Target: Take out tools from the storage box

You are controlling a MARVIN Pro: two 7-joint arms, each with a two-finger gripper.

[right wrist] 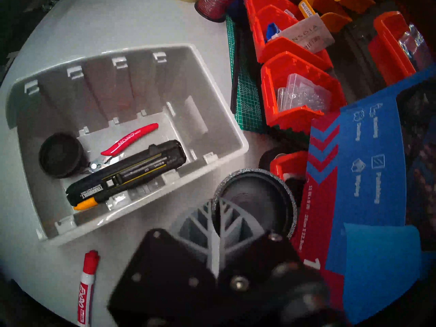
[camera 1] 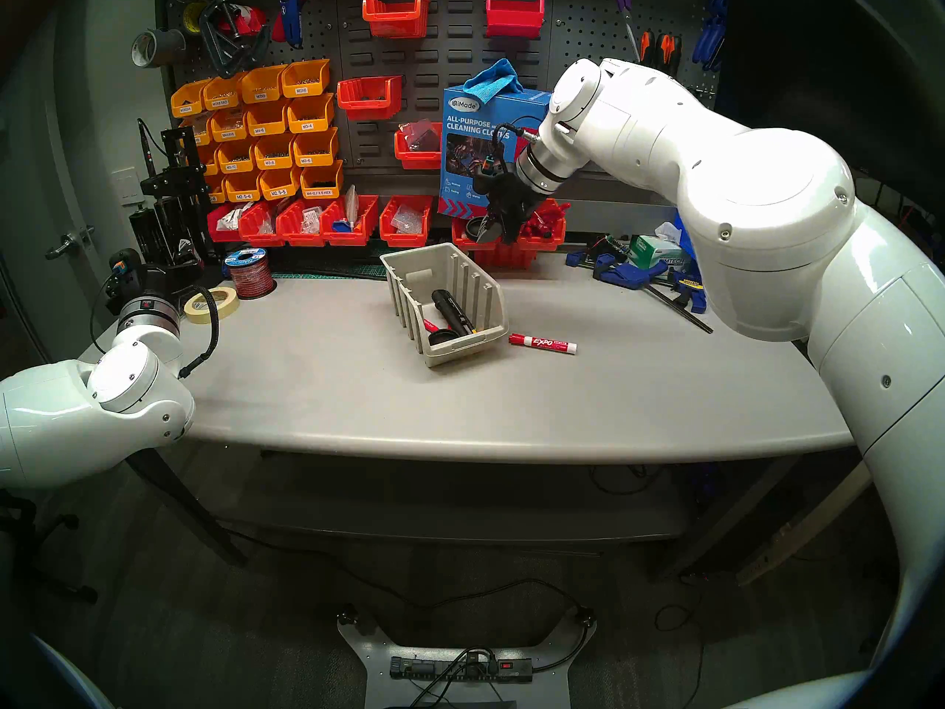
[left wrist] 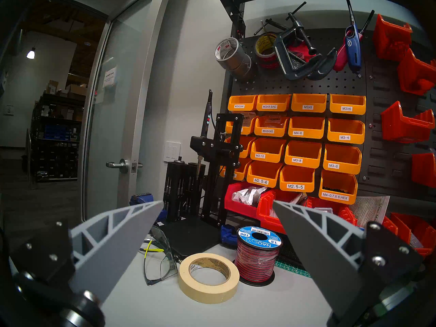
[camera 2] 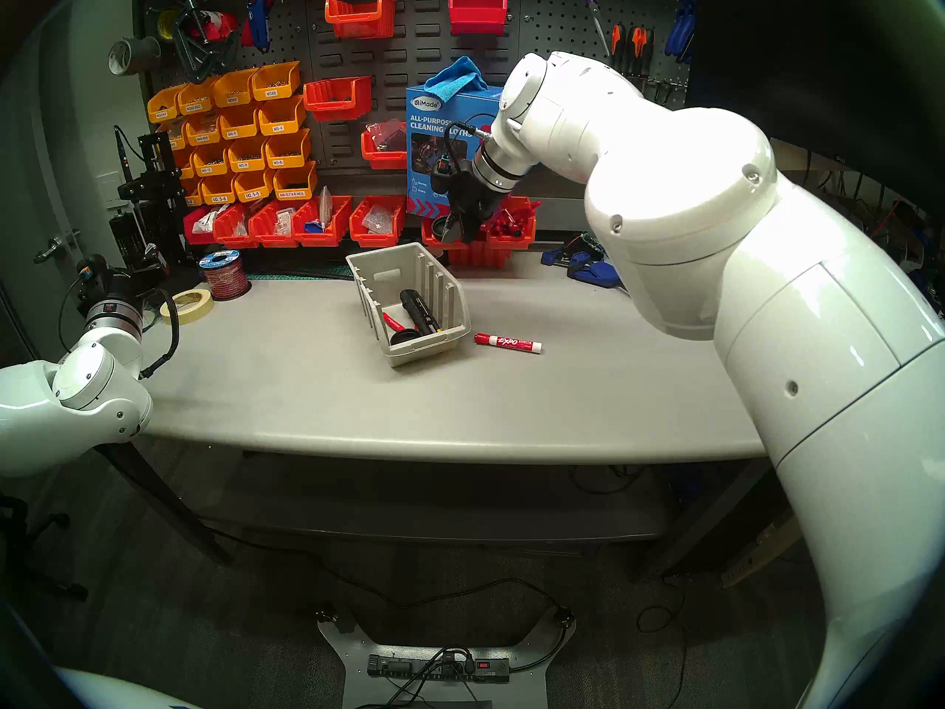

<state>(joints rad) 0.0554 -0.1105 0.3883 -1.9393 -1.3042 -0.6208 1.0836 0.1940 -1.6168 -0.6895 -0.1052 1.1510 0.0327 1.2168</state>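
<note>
The right gripper [right wrist: 215, 205] pinched a black round cup's [right wrist: 254, 201] rim, holding it up behind the beige storage box [camera 1: 478, 291], presumably for setting beside the marker [camera 1: 543, 343]; the left gripper [left wrist: 218, 206] gaped empty.

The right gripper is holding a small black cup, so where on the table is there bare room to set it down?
Bare grey tabletop spreads between the beige ribbed storage bin, the cream masking tape roll and the near edge; also in front of the red-capped Expo marker. It is crowded along the red bins and the blue bar clamps.

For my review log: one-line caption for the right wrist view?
Right gripper pinches a black round cup beside the beige bin, which holds another cup.
</note>
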